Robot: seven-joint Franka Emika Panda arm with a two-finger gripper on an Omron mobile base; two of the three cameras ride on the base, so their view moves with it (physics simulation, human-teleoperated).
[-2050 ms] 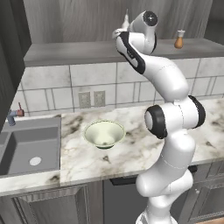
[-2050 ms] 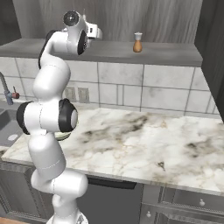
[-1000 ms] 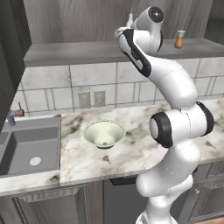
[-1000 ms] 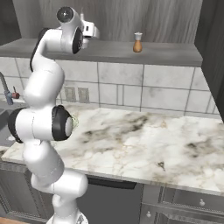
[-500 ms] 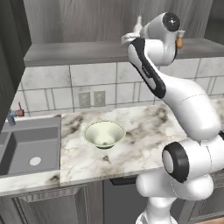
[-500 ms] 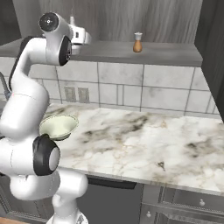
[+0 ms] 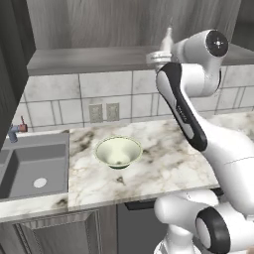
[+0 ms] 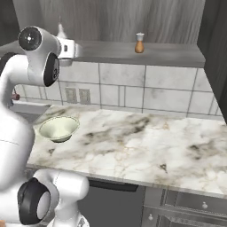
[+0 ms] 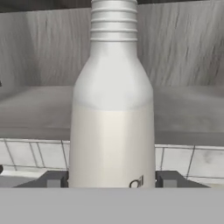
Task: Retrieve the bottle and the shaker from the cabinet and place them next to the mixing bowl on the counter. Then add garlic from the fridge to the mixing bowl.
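My gripper (image 9: 112,180) is shut on the bottle (image 9: 112,109), a tall white bottle with a ribbed neck, one dark finger on each side of its lower body. From the base the gripper (image 7: 159,55) is up at the cabinet shelf's front edge, with the bottle's thin tip (image 7: 168,35) poking above the hand. The right base view has the same bottle tip (image 8: 60,29) above the gripper (image 8: 67,48). The orange-brown shaker (image 8: 139,43) stands on the shelf, well to the right. The mixing bowl (image 7: 118,151) sits empty on the marble counter (image 7: 163,163). The garlic and fridge are out of view.
A grey sink (image 7: 30,168) with a faucet (image 7: 17,130) lies left of the bowl. The open cabinet shelf (image 8: 168,55) runs above a tiled backsplash with outlets (image 7: 104,112). A dark cabinet side (image 8: 217,53) borders the right.
The arm has drawn the bottle out from the shelf toward the base, with the elbow swinging aside. The jaws stay shut on the bottle. Bowl and shaker have not moved.
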